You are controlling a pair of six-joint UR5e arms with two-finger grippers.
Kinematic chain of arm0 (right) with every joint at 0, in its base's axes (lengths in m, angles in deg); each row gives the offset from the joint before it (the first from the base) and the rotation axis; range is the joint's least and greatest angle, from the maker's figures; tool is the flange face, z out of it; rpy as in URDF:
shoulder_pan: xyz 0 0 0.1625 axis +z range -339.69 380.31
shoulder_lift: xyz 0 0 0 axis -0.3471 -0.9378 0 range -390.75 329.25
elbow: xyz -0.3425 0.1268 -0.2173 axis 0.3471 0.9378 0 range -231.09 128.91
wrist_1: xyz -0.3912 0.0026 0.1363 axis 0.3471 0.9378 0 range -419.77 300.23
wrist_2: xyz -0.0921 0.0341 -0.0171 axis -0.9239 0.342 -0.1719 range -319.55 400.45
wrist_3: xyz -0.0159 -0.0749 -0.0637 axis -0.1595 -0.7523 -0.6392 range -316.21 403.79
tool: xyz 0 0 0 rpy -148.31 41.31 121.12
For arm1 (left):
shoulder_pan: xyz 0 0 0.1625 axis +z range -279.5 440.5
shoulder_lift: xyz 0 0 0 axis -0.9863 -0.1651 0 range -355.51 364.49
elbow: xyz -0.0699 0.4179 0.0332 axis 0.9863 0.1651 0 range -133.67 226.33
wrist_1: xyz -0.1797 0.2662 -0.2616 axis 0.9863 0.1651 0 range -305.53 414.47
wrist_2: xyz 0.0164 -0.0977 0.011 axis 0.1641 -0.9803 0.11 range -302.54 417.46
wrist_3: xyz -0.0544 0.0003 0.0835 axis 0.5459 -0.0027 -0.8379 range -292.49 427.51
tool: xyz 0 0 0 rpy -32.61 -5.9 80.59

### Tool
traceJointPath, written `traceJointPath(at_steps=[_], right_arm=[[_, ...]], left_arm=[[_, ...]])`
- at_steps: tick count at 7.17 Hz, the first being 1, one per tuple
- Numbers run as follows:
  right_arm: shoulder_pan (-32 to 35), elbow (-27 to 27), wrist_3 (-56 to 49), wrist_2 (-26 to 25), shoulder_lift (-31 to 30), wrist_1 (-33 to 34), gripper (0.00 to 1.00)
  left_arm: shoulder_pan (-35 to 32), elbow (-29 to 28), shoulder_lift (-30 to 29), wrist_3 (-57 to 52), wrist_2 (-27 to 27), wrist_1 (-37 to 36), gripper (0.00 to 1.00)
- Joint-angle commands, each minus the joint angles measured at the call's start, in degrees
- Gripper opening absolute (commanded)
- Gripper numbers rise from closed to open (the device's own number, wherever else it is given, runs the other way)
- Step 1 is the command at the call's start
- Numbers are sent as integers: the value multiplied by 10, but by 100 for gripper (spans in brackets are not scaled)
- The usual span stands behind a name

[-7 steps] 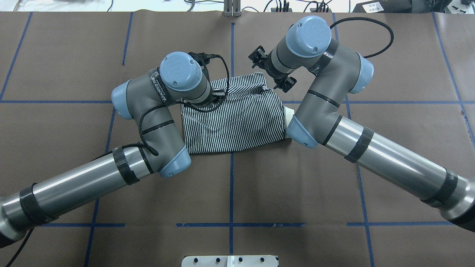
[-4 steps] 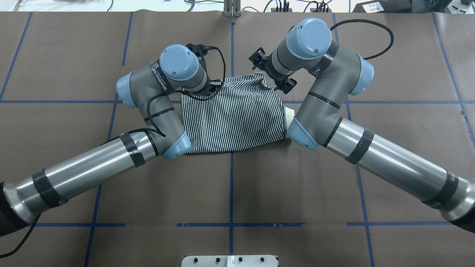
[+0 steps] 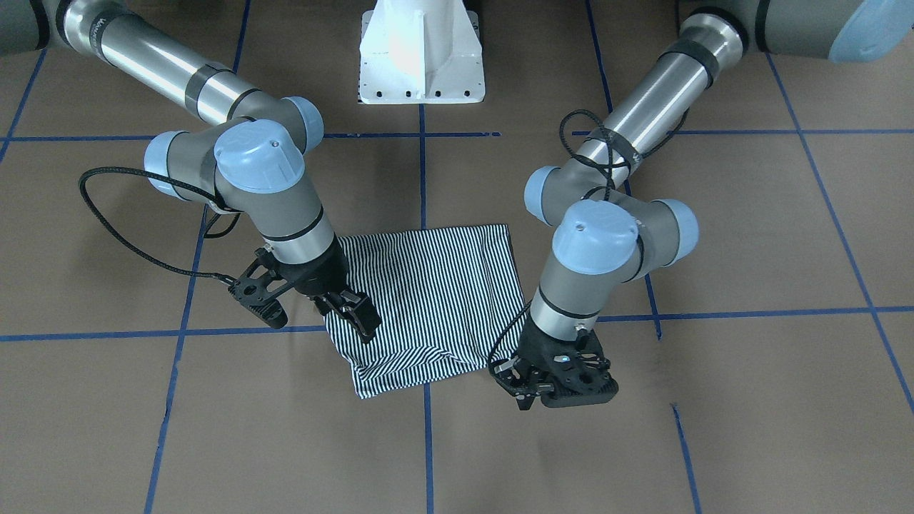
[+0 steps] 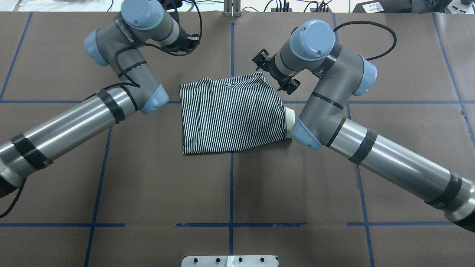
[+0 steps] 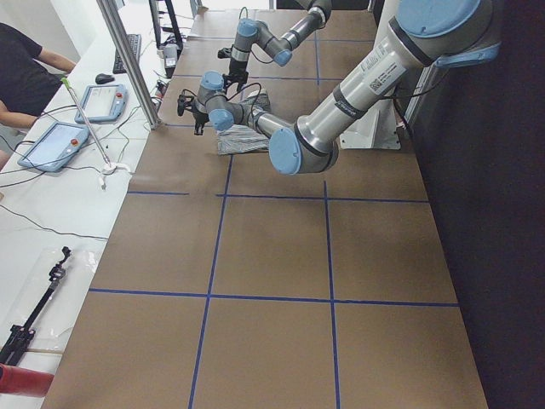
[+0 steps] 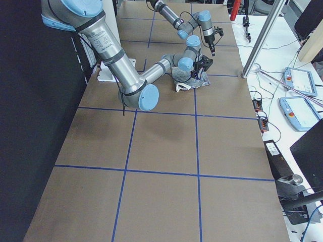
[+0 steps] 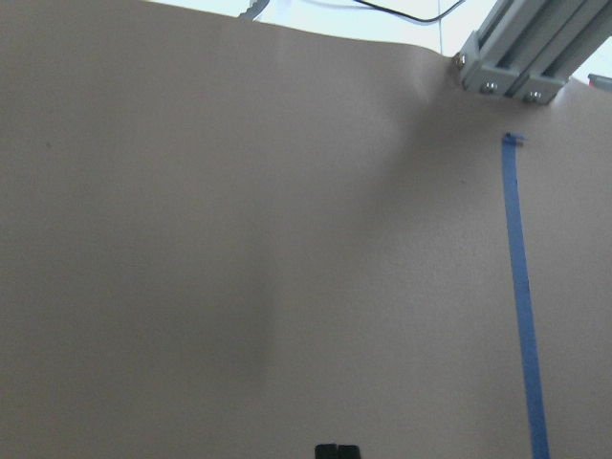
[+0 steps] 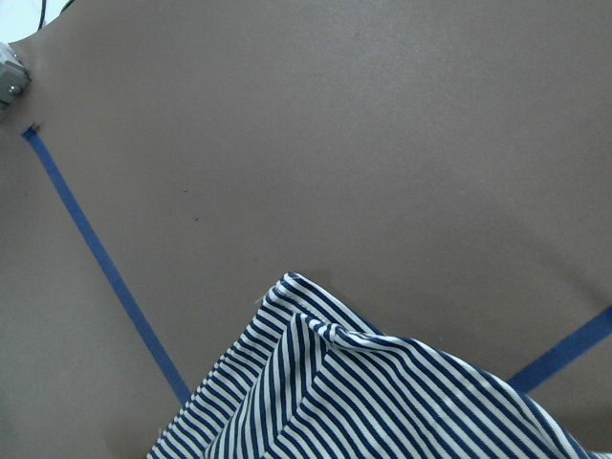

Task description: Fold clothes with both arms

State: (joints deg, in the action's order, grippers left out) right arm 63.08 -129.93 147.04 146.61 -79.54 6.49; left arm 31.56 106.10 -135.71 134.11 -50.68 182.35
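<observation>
Folding looks nearly done: compact navy-and-white striped polo shirt lies ungripped beneath right tool, clear of left tool; the left tool is shut, the right open.

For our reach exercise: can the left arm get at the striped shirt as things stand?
Probably yes. The left tool hangs over bare table beyond a far corner of the shirt; nothing lies between, and the right tool is by the other.

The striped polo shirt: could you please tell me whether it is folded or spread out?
Folded. The shirt lies as a compact rectangle, no sleeves showing, layers doubled at one corner, cream collar peeking out one side.
</observation>
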Motion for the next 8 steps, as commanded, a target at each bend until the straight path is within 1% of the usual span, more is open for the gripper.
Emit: traceJointPath(at_steps=[1,2,3,4,5,6,7,8], right_arm=[[55,0,-166,26,-60,2,100],[110,-1,-279,82,-101,-1,100],[164,-15,-352,145,-140,0,100],[216,-37,-429,196,-184,3,100],[257,-64,-488,228,-238,3,100],[282,-106,-553,251,-299,5,100],[308,-113,-626,268,-337,10,100],[326,-114,-698,268,-373,13,100]], left_arm=[[-75,135,135,-107,-84,-3,0],[-131,158,176,-181,-120,-1,0],[-182,170,218,-269,-164,0,0],[-242,171,256,-363,-201,-2,0],[-285,171,289,-442,-217,-4,0],[-324,178,321,-504,-227,-4,0],[-367,179,343,-559,-254,-4,10],[-401,190,373,-594,-284,-5,20]])
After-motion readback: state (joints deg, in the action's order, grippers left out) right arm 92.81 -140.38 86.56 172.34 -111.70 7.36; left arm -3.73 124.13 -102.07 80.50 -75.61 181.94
